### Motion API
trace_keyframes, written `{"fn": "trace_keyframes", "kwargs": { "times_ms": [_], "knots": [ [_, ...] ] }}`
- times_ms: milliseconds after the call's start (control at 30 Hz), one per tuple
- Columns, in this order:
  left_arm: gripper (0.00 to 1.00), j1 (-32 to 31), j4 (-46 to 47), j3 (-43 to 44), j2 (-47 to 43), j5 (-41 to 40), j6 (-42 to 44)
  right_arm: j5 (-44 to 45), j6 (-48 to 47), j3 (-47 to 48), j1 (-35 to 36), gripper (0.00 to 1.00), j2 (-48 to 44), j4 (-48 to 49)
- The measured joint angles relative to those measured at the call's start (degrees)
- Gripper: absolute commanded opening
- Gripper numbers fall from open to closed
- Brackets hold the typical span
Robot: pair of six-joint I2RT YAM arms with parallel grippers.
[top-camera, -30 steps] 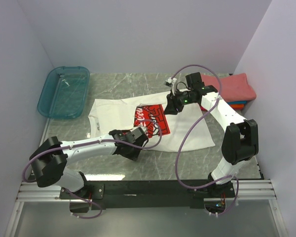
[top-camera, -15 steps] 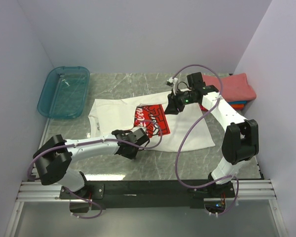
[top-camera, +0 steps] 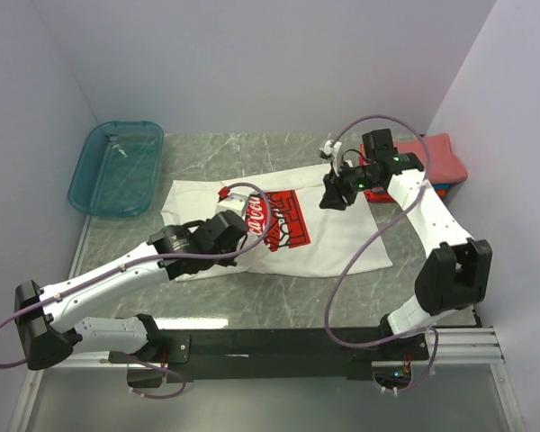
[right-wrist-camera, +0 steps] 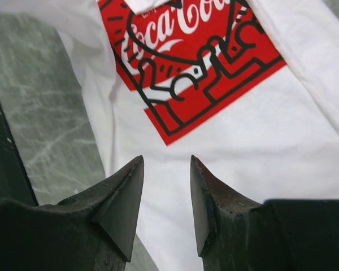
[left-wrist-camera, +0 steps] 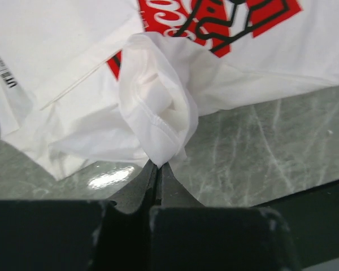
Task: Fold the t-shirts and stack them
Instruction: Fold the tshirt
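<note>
Marble table (top-camera: 252, 148), crumpled white Coca-Cola tee (top-camera: 342, 243)

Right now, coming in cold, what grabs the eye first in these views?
The white tee with its red Coca-Cola print sprawls mid-table, and the left jaws are shut on a bunched fold of it by the print. The right jaws hang open over its far side; a coral-red folded tee lies far right, a teal bin far left.

Left end effector (left-wrist-camera: 158, 166) clamped tight; right end effector (right-wrist-camera: 166, 169) parted.
</note>
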Motion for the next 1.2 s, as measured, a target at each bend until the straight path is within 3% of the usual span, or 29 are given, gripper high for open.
{"fn": "trace_keyframes", "kwargs": {
  "times_ms": [267,433,567,900,1200],
  "knots": [
    [0.0,1.8,-6.1,2.6,-0.5,-4.6,0.6,6.3,-14.5,-7.5,-6.1,0.52,-9.9,-6.8],
    [0.0,2.1,-7.8,3.6,-5.7,-5.2,0.4,7.9,-23.7,-11.5,-13.2,0.55,-9.9,-12.6],
    [0.0,3.9,-9.3,3.6,-8.8,-6.7,-0.2,8.3,-28.7,-15.0,-14.8,0.55,-9.8,-15.6],
    [0.0,10.1,-8.1,3.6,-9.5,-10.3,0.5,9.9,-36.0,-22.6,-16.9,0.55,-11.9,-15.1],
    [0.0,10.7,-3.3,3.0,-9.9,-9.0,3.6,14.6,-45.7,-29.2,-19.1,0.55,-11.5,-12.2]
  ]
}}
